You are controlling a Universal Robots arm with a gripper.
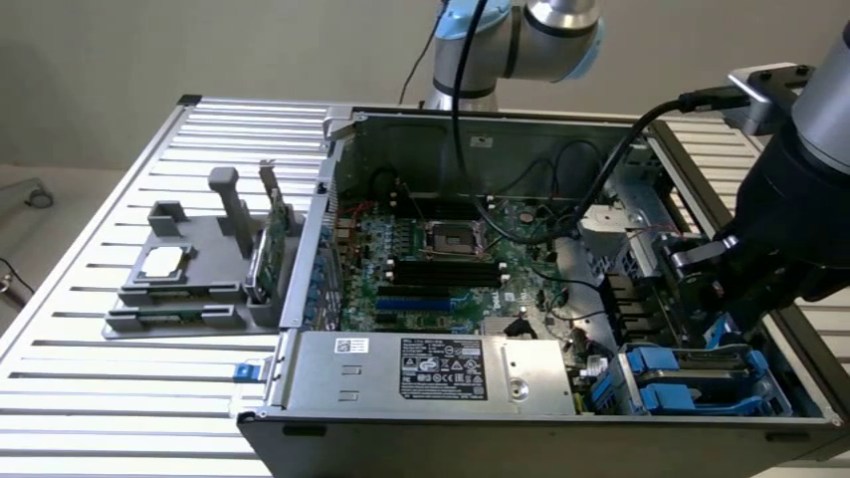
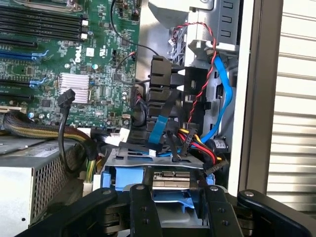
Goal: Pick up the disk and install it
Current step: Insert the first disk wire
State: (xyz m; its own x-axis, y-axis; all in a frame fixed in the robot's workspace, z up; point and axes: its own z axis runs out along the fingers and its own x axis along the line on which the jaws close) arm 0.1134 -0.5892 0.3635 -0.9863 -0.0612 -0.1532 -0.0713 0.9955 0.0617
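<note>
The two black fingers (image 2: 144, 210) are part open above the drive bay, where silver metal shows above the blue carrier frame. The disk is low in the drive bay (image 1: 698, 383) at the corner of the open computer case (image 1: 531, 438), on the exterior view's right, among other blue plastic carrier parts. Just beyond it, a bundle of red, yellow and black wires (image 2: 197, 145) and a blue flat cable (image 2: 224, 89) run up the bay wall. The power supply (image 1: 439, 368) lies beside the bay, with the green motherboard (image 1: 425, 259) behind it. The case sits on a slatted metal counter (image 1: 133, 398). Well apart, on the exterior view's left, a grey tray (image 1: 186, 299) holds a small silver chip (image 1: 162, 261) and an upright green card (image 1: 277, 249).
</note>
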